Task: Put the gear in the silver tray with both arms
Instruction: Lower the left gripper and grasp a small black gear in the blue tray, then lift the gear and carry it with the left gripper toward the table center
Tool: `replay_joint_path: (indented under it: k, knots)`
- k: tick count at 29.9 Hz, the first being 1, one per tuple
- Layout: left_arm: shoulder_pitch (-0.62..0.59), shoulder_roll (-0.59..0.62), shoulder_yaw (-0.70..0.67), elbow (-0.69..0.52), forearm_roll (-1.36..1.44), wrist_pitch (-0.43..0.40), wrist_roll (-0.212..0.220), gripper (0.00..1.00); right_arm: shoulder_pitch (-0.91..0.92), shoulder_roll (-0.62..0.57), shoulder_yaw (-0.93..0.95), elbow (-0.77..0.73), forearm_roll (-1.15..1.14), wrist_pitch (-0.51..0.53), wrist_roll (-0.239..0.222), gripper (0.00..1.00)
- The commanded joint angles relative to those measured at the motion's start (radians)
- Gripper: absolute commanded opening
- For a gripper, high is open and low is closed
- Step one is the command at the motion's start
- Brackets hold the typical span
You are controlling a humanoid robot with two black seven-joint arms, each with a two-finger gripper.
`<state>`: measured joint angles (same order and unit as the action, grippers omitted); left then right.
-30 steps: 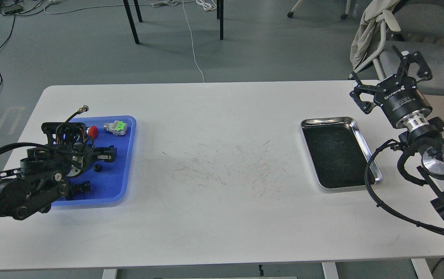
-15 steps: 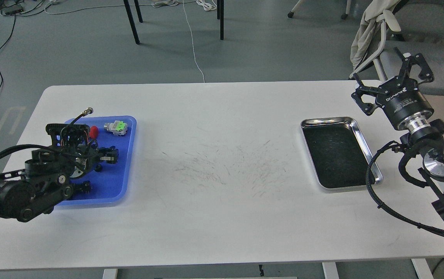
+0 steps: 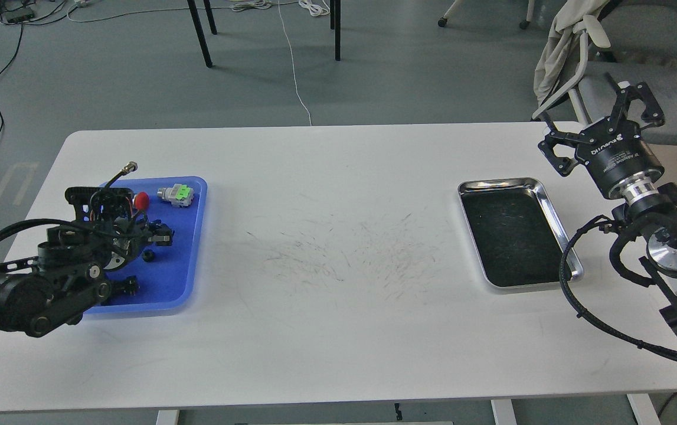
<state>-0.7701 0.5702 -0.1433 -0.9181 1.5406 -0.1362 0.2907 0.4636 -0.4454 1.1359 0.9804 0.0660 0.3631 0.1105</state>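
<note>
The silver tray (image 3: 553, 215) lies on the right of the white table, its dark bottom bare. The gear (image 3: 116, 260) shows only as a silvery round piece in the blue tray (image 3: 182, 277), mostly hidden under my left gripper. My left gripper (image 3: 137, 215) hangs low over the blue tray with its dark fingers apart, one finger (image 3: 162, 237) reaching right. I cannot tell whether it touches the gear. My right gripper (image 3: 580, 103) is open and empty, raised above the table's far right edge, beyond the silver tray.
The blue tray also holds a red knob (image 3: 142, 200), a silver and green connector (image 3: 176, 194), a small black ball (image 3: 148, 255) and a black part (image 3: 129, 286). A chair (image 3: 639, 35) with cloth stands behind the right arm.
My left gripper has shifted slightly left over the blue tray and its right finger has drawn in a little. My right gripper has barely moved.
</note>
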Motion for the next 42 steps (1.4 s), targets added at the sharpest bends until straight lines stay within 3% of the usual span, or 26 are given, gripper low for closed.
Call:
replay_joint_path:
  k: [1, 8, 12, 19, 25, 34, 39, 42]
  knots:
    - [0.0, 0.004, -0.019, -0.004, 0.0, 0.001, 0.008, 0.08, -0.002, -0.004, 0.008, 0.007, 0.0, -0.001, 0.0, 0.99]
    - [-0.035, 0.017, -0.035, -0.039, -0.002, -0.009, 0.016, 0.07, -0.002, -0.006, 0.022, 0.018, 0.0, -0.003, 0.0, 0.99]
    - [-0.122, 0.037, -0.036, -0.109, -0.002, -0.077, 0.041, 0.07, -0.002, -0.009, 0.025, 0.018, 0.0, -0.003, 0.0, 0.99]
    - [-0.268, 0.022, -0.038, -0.229, -0.004, -0.097, 0.114, 0.07, -0.002, -0.029, 0.028, 0.018, 0.0, -0.001, -0.002, 0.99]
    - [-0.356, -0.156, -0.036, -0.245, -0.002, -0.098, 0.148, 0.07, -0.002, -0.048, 0.028, 0.014, 0.0, 0.0, -0.002, 0.99]
    - [-0.382, -0.56, -0.022, -0.133, 0.012, -0.091, 0.143, 0.07, -0.01, -0.085, 0.028, 0.009, 0.0, 0.002, 0.0, 0.99]
    - [-0.354, -0.57, -0.004, -0.074, 0.018, -0.082, 0.137, 0.07, -0.011, -0.095, 0.028, 0.009, 0.0, 0.0, 0.0, 0.99]
    - [-0.345, -0.57, 0.014, -0.056, 0.023, -0.034, 0.137, 0.07, -0.02, -0.098, 0.028, 0.012, 0.0, 0.007, 0.0, 0.99]
